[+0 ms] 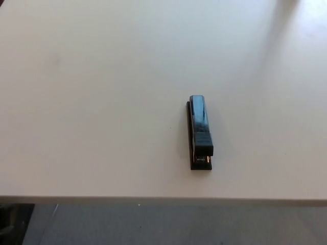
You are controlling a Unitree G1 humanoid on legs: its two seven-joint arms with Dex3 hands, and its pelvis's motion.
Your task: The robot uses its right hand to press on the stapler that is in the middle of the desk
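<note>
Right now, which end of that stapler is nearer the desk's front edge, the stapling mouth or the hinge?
The mouth end. The black stapler lies lengthwise on the white desk, its open jaw with the metal glint pointing at the front edge; the hinge points away.

Stapler (pixel 200 131) lies on desk (pixel 92 102), right of ctr.

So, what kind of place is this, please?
Probably an office or a study room, though little shows. A black stapler lies alone on a plain, pale desk, and grey floor, perhaps carpet, runs below the desk's near edge.
</note>
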